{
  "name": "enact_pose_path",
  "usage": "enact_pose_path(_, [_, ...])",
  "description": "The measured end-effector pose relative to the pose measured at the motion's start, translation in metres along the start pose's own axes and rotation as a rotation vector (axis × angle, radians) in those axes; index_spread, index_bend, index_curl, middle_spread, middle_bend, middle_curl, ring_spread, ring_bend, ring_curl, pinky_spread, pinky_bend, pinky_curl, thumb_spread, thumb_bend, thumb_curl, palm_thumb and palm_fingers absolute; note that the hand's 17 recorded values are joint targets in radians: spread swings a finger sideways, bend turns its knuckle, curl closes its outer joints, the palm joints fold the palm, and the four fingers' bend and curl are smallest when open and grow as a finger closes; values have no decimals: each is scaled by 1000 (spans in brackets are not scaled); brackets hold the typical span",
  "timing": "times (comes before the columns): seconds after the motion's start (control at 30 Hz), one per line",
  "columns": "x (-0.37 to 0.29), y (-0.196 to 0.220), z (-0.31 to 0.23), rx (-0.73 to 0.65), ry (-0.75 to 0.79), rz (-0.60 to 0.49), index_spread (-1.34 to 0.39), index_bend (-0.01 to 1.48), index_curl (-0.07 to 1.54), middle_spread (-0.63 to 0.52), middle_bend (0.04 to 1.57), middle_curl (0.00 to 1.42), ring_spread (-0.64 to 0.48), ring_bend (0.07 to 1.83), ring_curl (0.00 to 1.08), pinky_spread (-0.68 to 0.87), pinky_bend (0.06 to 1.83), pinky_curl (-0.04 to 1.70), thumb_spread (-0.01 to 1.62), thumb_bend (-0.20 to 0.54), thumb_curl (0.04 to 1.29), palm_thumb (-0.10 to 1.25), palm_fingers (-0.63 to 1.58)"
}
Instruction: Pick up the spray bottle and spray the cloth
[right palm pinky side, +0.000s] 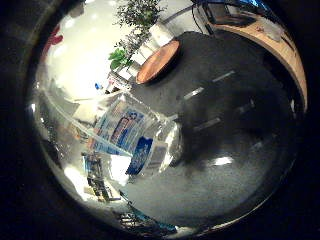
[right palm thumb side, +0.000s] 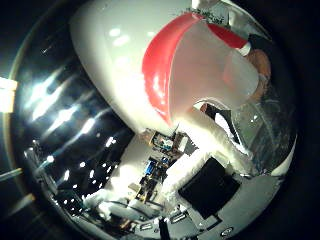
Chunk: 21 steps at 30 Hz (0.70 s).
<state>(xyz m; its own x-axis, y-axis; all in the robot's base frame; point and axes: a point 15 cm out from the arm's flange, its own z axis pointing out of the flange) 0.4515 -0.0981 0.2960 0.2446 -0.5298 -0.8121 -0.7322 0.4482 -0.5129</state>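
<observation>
The spray bottle is close against my palm. Its white and red spray head (right palm thumb side: 150, 65) fills much of the thumb side view. Its clear body with a blue and white label (right palm pinky side: 132, 137) shows in the little finger side view, tilted over the dark table (right palm pinky side: 225, 190). A white and black part of my right hand (right palm thumb side: 210, 165) reaches in beside the spray head, with a white finger (right palm thumb side: 212, 137) curled under the nozzle. I cannot make out a cloth in either view.
A round wooden plate (right palm pinky side: 159, 61) lies on the dark table beyond the bottle. A green plant (right palm pinky side: 135, 20) stands behind it. A wooden desk edge (right palm pinky side: 285, 50) runs along the far side, with room clutter past the table.
</observation>
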Motion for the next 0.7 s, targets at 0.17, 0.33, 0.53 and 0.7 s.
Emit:
enact_pose_path(0.17, [2,10,5,-6,-9,22,-222,183,323,-39,524,440,-42,718,302,58,542,230,1224,-14,327,727,536])
enact_pose_path(0.33, [8,27,9,-3,-20,68,-249,185,349,-99,620,489,-101,860,336,-75,663,206,1233,-12,338,742,731])
enact_pose_path(0.53, [7,28,11,10,-32,78,-312,226,434,-190,717,575,-185,977,405,-337,892,248,1251,-12,351,771,1009])
enact_pose_path(0.7, [1,28,10,11,-58,76,-350,309,549,-218,829,657,-209,1038,464,-412,972,309,1261,-11,356,785,1101])
